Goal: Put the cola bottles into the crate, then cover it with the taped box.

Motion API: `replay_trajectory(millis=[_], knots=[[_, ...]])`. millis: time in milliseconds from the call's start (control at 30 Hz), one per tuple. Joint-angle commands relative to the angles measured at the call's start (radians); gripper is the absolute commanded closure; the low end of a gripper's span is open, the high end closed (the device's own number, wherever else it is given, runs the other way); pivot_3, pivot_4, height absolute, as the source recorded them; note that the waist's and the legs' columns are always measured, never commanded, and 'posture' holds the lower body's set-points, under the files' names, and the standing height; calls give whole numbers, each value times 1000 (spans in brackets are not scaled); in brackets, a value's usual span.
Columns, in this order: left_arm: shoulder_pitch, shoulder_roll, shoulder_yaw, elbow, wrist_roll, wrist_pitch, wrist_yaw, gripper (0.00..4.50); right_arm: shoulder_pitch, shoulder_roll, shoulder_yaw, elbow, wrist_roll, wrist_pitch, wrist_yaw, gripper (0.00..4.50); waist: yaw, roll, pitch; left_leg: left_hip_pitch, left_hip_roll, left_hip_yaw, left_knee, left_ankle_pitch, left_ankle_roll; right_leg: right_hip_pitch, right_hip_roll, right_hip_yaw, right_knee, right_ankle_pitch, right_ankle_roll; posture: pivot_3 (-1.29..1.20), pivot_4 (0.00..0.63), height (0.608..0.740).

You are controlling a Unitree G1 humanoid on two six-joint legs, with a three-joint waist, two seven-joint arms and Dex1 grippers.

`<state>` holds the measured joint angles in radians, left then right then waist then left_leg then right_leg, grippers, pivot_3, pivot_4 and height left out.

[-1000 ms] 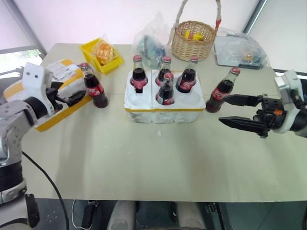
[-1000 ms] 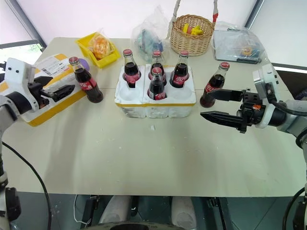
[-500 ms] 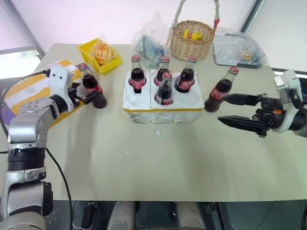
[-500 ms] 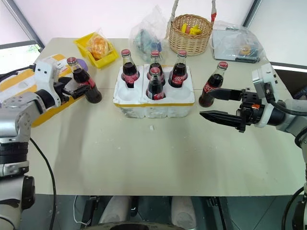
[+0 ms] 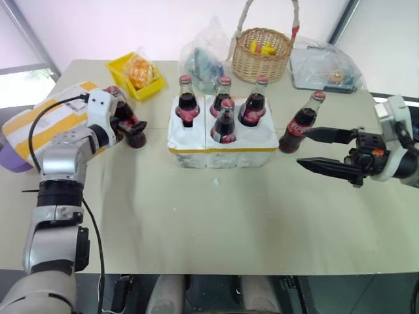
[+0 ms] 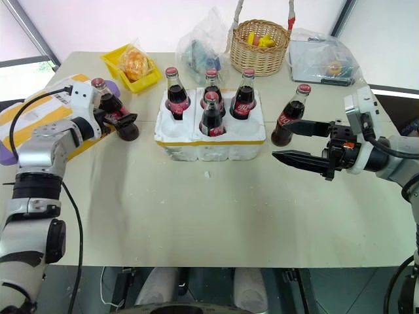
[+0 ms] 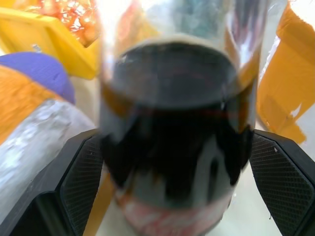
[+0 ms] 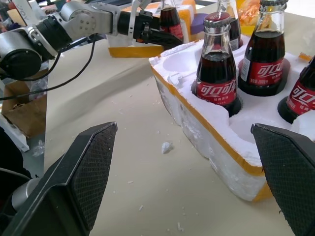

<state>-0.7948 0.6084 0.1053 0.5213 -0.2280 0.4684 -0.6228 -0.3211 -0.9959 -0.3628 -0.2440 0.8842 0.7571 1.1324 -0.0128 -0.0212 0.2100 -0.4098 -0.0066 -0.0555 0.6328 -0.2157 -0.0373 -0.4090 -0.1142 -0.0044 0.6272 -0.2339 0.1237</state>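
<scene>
The crate point(image 5: 222, 149), a low white foam block with a yellow band, sits mid-table and holds several cola bottles point(image 5: 224, 123). One more cola bottle point(image 5: 124, 118) stands on the table to its left, between the two fingers point(image 7: 81, 182) of my open left gripper point(image 5: 131, 125). In the left wrist view that bottle point(image 7: 172, 137) spans the gap between them. Another bottle point(image 5: 302, 124) stands to the right of the crate, just off the tips of my open right gripper point(image 5: 302, 148). The taped box point(image 5: 46, 121) lies at the far left behind my left arm.
A yellow tray point(image 5: 124, 65) with a bagged orange thing, plastic bags point(image 5: 206, 59) and a wicker basket point(image 5: 264, 52) line the far edge. A purple object point(image 5: 16, 160) lies by the taped box. A foam crumb point(image 5: 215, 181) lies in front of the crate.
My left gripper has moved forward and right from beside the taped box until its open fingers straddle the left bottle. The right arm has stayed put.
</scene>
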Motion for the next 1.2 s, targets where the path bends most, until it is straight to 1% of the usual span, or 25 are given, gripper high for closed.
replay_trajectory(millis=[33,67,100,267,400,533,600,733,900,1200], knots=[[-20,11,22,-5,-16,-18,-41,837,3,-5,-49,-36,23,-7,-5,0,0,0,0,0,0,0,0,0,0,0,0,0,0,0,0,0,150,737],[-18,15,23,-14,-19,-11,-47,1344,7,-6,-51,-37,23,-7,-6,0,1,0,0,0,0,0,0,0,0,0,0,0,0,0,0,0,150,737],[-18,22,23,-22,-19,0,-53,1734,7,-7,-51,-37,23,-7,-7,0,2,0,0,0,0,0,0,0,0,0,0,0,0,0,0,0,150,737],[-30,55,35,-87,-39,93,-80,1694,8,-7,-47,-33,21,-8,-10,0,0,0,0,0,0,0,0,0,0,0,0,0,0,0,0,0,150,737],[-78,97,65,-215,-130,232,-152,1694,3,-5,-39,-28,18,-9,-10,0,0,-1,1,-1,0,0,0,0,0,-1,0,0,0,0,0,0,150,737],[-140,169,68,-356,-255,392,-277,1694,7,4,-29,-27,10,-17,-12,0,1,-5,3,-3,0,-1,0,0,0,-2,0,0,0,0,0,0,150,737],[-172,190,70,-386,-302,455,-307,1694,9,6,-29,-27,9,-18,-13,0,2,-5,3,-3,0,-1,0,0,0,-2,0,0,0,0,0,0,150,737],[-218,223,52,-421,-355,510,-367,1694,19,10,-37,-36,12,-17,-19,0,0,-5,3,-2,0,-1,0,0,0,-2,0,0,0,0,0,0,150,737],[-264,192,28,-422,-387,537,-390,1694,42,14,-51,-52,19,-19,-32,0,-3,-5,3,-1,0,-1,0,0,0,-2,1,0,2,0,0,0,150,737],[-240,84,-50,-464,-370,497,-377,1694,60,18,-66,-72,29,-13,-49,0,2,-5,3,-2,0,-1,0,0,0,-2,0,0,1,0,0,0,150,737]])
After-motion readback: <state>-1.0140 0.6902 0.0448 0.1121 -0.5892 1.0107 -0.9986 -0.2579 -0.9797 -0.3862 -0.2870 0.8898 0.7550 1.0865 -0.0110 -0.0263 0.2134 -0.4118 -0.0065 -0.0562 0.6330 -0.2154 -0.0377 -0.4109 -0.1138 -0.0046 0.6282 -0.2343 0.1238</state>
